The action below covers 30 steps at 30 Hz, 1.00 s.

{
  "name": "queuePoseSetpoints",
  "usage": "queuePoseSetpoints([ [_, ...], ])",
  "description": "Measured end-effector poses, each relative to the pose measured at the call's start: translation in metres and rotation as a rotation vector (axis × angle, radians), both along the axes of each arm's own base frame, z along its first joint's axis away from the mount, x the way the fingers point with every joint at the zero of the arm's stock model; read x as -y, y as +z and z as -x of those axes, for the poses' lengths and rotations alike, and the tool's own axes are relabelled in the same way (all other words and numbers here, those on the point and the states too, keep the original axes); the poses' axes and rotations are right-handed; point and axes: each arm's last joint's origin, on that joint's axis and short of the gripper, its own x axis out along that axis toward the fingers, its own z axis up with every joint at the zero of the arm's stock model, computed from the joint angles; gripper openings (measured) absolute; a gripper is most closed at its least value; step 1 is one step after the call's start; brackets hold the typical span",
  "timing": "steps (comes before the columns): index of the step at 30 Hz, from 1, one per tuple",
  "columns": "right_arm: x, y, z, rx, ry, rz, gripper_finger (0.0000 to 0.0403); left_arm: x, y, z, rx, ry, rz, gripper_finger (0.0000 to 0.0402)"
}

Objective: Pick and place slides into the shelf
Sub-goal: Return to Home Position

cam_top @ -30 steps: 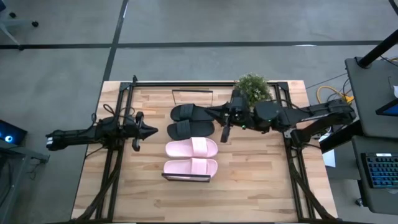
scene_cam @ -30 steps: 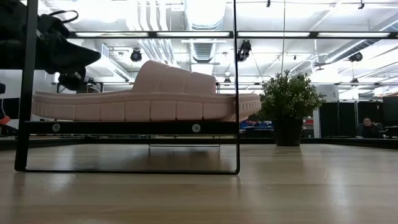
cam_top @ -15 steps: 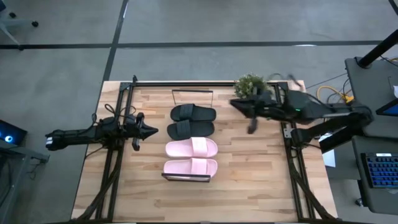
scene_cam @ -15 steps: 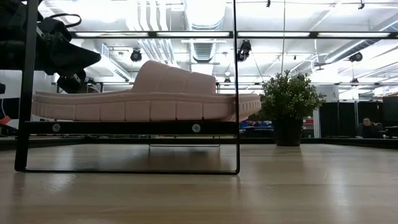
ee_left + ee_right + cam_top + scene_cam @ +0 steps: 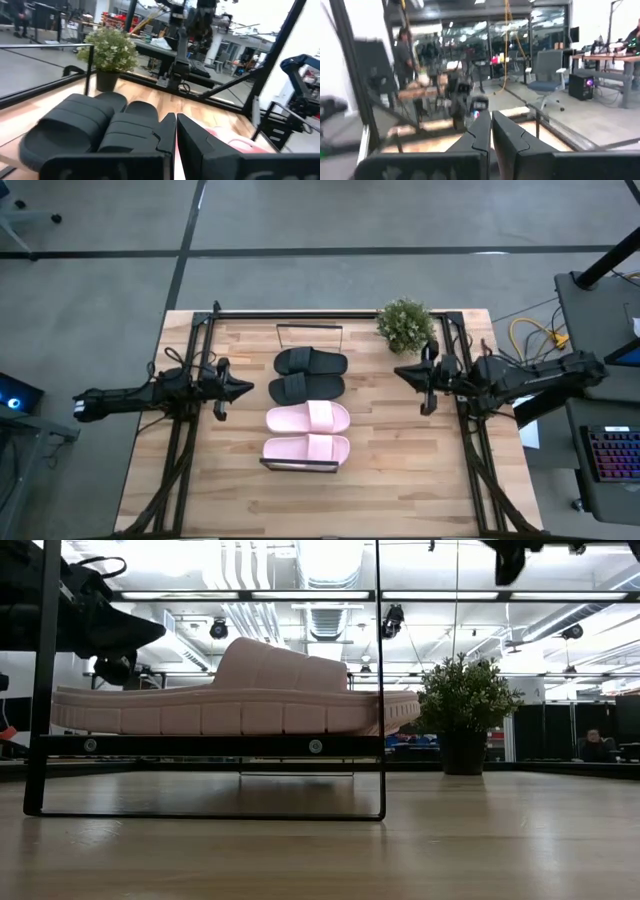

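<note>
- The shelf (image 5: 299, 467) ran down the middle of the wooden table (image 5: 400, 470); all four slides lay crosswise on it in one row, side by side.
- The first black slide (image 5: 311, 362) sat at the shelf's end nearer the potted plant (image 5: 405, 323); the second black slide (image 5: 307, 389) lay right against it; the first pink slide (image 5: 308, 418) came next; the second pink slide (image 5: 306, 448) lay at the opposite end.
- The left gripper (image 5: 248, 389) hung just beside the second black slide, on the shelf's left; its fingers were pressed together and held nothing; its wrist view had both black slides close ahead.
- The right gripper (image 5: 398, 369) was clear of the shelf, near the plant; its fingers were together too, and empty.
- Seen level across the table, the second pink slide rested flat on the shelf; the plant stood behind it.
</note>
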Motion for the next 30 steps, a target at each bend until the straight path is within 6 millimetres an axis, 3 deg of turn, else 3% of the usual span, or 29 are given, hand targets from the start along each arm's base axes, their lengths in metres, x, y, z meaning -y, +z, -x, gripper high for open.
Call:
queuePoseSetpoints([
  [9,0.004,-0.035,0.024,0.026,0.008,-0.03,0.0008,-0.002,-0.001,0.0,-0.006,0.067,-0.002,0.0],
  [16,0.016,-0.057,0.029,0.05,-0.089,0.048,0.0008,-0.003,0.0,0.0,-0.003,0.104,-0.024,0.0],
  [21,0.029,-0.06,0.034,0.062,-0.137,0.05,0.0008,-0.003,0.0,0.0,-0.003,0.104,-0.027,0.0],
  [30,0.046,-0.068,0.037,0.016,-0.06,-0.06,0.0008,-0.003,0.0,0.0,-0.001,0.104,-0.025,0.0],
])
